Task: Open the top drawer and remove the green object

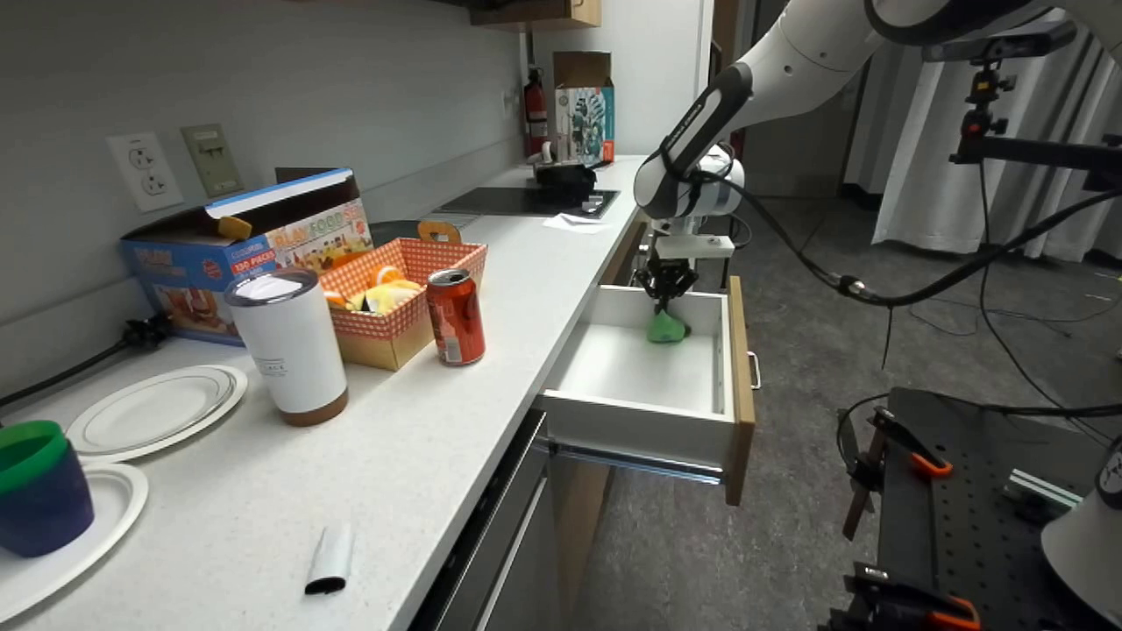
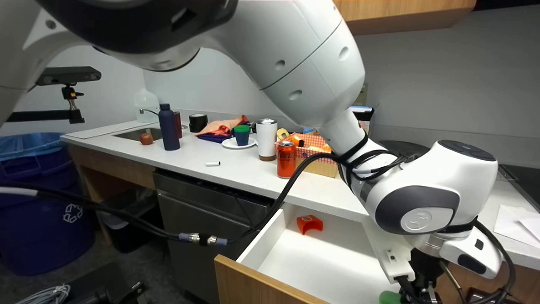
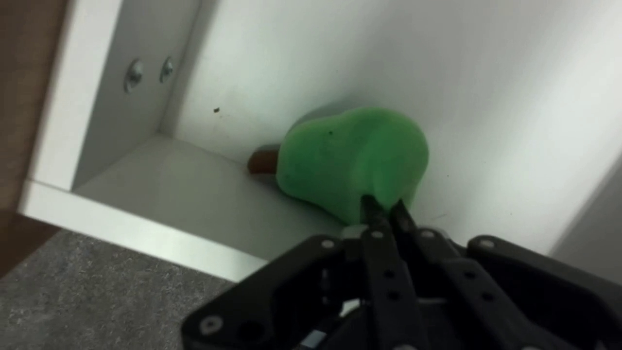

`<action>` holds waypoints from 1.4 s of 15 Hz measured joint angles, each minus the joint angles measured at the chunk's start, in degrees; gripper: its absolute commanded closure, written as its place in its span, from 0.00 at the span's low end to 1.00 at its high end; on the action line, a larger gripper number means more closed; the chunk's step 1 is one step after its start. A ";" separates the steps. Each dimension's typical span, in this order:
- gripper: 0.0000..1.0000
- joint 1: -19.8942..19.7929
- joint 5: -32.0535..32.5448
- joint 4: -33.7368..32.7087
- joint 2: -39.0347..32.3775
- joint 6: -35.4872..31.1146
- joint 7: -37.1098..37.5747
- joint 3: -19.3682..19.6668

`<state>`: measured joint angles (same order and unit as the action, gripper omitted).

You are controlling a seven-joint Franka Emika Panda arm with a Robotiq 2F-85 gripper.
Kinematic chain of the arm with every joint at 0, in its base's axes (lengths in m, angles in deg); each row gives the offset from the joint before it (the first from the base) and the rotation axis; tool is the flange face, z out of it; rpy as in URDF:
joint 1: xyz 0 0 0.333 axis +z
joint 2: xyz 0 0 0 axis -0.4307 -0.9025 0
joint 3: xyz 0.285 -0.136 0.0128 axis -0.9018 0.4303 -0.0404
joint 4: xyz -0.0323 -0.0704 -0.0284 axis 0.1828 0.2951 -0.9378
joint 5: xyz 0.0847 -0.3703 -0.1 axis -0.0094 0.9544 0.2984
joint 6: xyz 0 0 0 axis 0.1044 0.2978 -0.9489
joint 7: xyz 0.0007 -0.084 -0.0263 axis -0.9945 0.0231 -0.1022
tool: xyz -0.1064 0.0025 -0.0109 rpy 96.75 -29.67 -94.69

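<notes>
Pinching the green pear (image 3: pixel 340 158), the hand (image 3: pixel 385 206) is nearly closed.

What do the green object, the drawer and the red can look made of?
Green object: can't tell which material; surface folding where pinched.
Drawer: front apparently wood or wood-look laminate, satin, by its faint tan grain; inside probably white-coated board, by the flat white surfaces.
Red can: likely aluminium, glossy; silver top, bright highlights.

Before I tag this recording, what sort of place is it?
Probably a kitchen area, perhaps inside a lab: a sink and a black cooktop are set into the counter, and a perforated black table stands nearby.
</notes>
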<state>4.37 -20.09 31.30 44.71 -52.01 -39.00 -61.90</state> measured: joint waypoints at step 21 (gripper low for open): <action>0.99 19.88 27.93 12.33 27.28 6.45 17.47 6.27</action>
<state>24.24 7.84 43.63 71.99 -45.56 -21.53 -55.63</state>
